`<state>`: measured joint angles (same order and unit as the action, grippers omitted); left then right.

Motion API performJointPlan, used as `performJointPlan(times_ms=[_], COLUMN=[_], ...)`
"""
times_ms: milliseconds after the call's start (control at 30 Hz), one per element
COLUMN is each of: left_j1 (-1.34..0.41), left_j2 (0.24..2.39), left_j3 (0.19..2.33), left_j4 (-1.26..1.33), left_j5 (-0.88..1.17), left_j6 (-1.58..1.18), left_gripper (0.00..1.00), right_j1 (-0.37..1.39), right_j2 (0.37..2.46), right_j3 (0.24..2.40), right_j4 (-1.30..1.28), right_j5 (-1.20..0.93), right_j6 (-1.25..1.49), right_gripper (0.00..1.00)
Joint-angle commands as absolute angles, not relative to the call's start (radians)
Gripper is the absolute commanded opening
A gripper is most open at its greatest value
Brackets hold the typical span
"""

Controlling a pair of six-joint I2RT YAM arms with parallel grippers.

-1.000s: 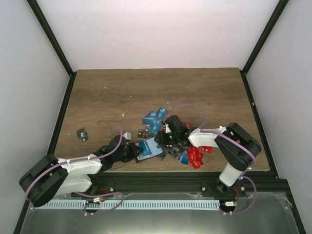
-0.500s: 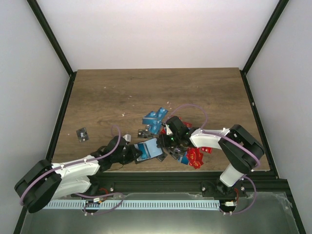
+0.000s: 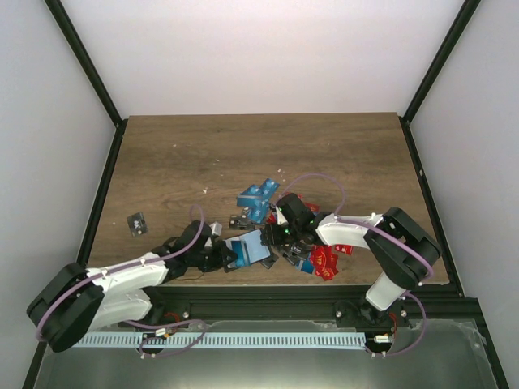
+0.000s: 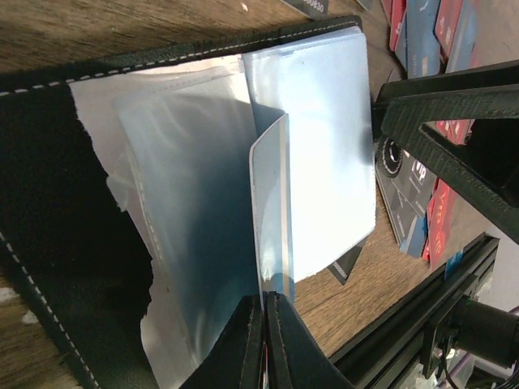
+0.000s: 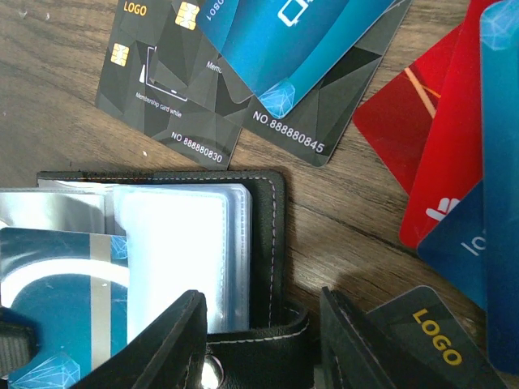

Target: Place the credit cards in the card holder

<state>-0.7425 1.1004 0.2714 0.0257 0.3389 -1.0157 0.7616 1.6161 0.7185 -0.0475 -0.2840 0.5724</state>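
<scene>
Left wrist: left gripper (image 4: 265,304) is pinched shut on a blue card over the open holder (image 4: 49,243). In right wrist, right gripper (image 5: 261,298) is half-open, straddling the holder's near edge; clamp unclear. Holder lies between both grippers, long axis left-right. Loose cards (image 5: 276,57) sit just beyond right gripper, so it's nearer. Since a second ago, left arm (image 3: 130,279) has barely moved and holder has barely shifted.

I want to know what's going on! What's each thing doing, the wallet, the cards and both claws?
card holder: lying open, sleeves showing.
clear sleeve: lying in the open holder.
left gripper: shut on the blue card.
right gripper: jaws apart astride the holder's clasp edge; grip unclear.
blue card: held up by the left gripper at the sleeves.
loose credit cards: lying flat, overlapping, outside the holder.
</scene>
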Motion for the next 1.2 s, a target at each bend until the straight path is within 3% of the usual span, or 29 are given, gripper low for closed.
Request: performJointPlan(times_ms=[0, 1167], left_j1=[-0.726, -0.666], left_j2=[1.156, 1.284], left_j3=[0.280, 0.318], left_j4=[0.011, 0.117], left_j5=[0.383, 0.344], left_j6=[-0.981, -0.941], left_gripper=[0.04, 0.04], right_j1=[0.763, 0.764], right_j2=[1.606, 1.634], right_j3=[0.702, 0.663], right_j4=[-0.102, -0.055], right_j5=[-0.269, -0.327], right_j6=[0.565, 0.587], right_gripper=[0.41, 0.40])
